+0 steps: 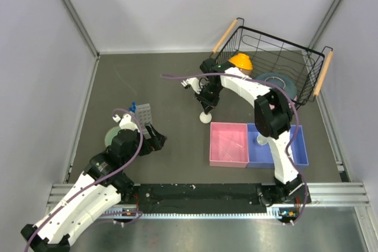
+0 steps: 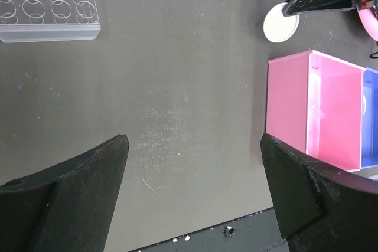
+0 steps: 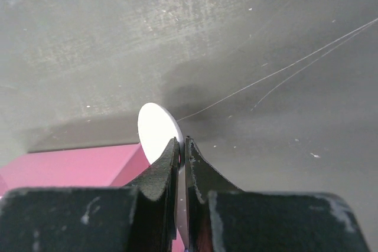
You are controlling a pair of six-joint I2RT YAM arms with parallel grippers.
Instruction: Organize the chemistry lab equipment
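On the dark table (image 1: 177,87) the step in hand appears to be carrying a small round dish to its bin. The right pincer (image 3: 182,146) is squeezing shut on the rim of the white dish (image 3: 155,128), holding it on edge and tilted. The dish is sitting mid-table, just beyond the far left corner of the pink bin (image 1: 228,163). Whether it is clear of the table I cannot tell.

The grip is taking only a thin lip, so the dish is likely to swing or slip. A slow, straight lift should be safest, with the wrist kept steady until the dish is hanging clear above the bin walls. It should then be lowered close to the bin floor before letting go, rather than dropped.

The left pincer (image 2: 194,143) is hanging wide and empty over bare table near the left. It is well apart from the dish and should be staying out of the right arm's path.

- The black wire basket (image 1: 298,57) at the far right is holding an orange bowl (image 1: 241,61) and a teal plate (image 1: 276,78).
- The pink bin seems to be holding a few thin clear pieces, possibly pipettes, too faint to tell.
- The blue bin (image 1: 298,146), touching the pink bin's right side, is showing a small white round thing, probably the other dish.
- The clear tube rack (image 1: 144,112) at the left is carrying blue-capped tubes (image 1: 133,105) at its far end, with most wells empty.
- A pale green bowl (image 1: 111,137) is lying just near of the rack.
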